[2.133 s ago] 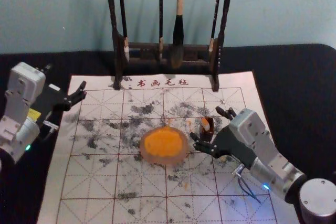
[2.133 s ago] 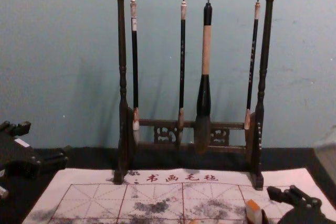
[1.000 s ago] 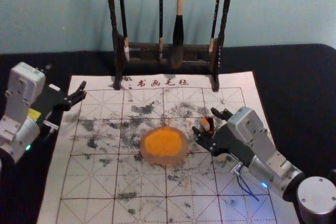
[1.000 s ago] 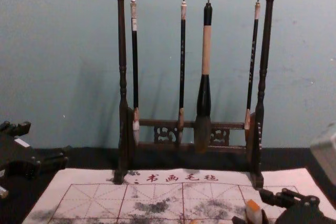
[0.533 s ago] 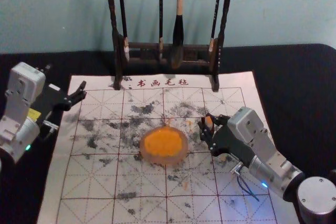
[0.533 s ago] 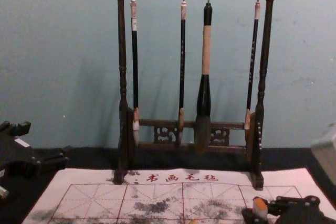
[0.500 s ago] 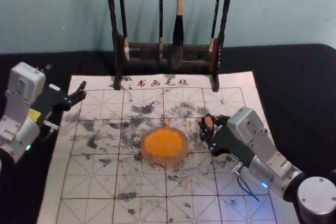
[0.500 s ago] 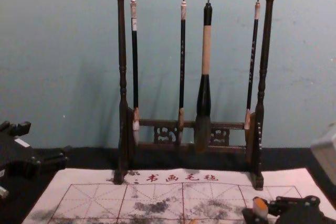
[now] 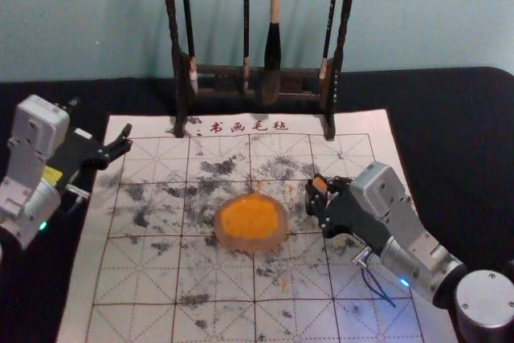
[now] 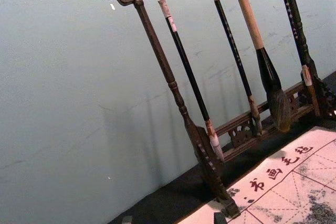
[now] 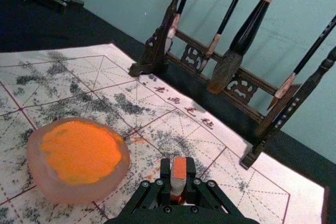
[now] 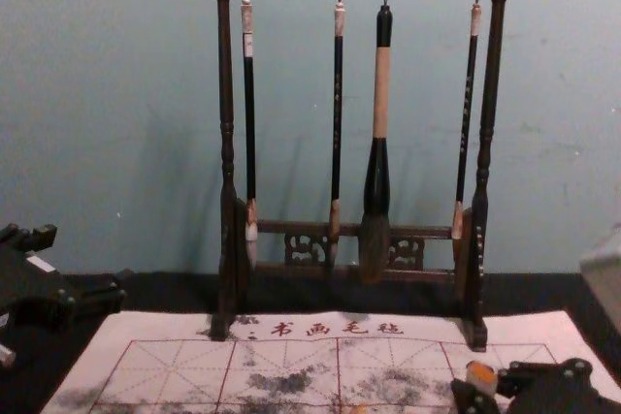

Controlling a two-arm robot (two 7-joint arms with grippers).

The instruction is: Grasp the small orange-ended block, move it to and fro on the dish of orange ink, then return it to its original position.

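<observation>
My right gripper (image 9: 318, 195) is right of the ink dish in the head view, shut on the small block (image 9: 320, 185), whose orange end faces up. In the right wrist view the gripper (image 12: 479, 393) seen from the chest matches: the block (image 11: 178, 174) stands pale with an orange top between both fingertips of the gripper (image 11: 178, 181). The round translucent dish (image 9: 250, 242) holds orange ink on the mat, a short way from the block. My left gripper (image 9: 120, 140) is parked, open, over the mat's left edge.
A dark wooden rack (image 9: 217, 72) with several hanging brushes stands at the mat's far edge. The ink-smudged, gridded mat (image 9: 136, 279) lies on a black-covered table (image 9: 450, 142), with a wall behind.
The right gripper's fingers have closed around the block, which now leans slightly and has shifted a little in the head view. The left arm has stayed still.
</observation>
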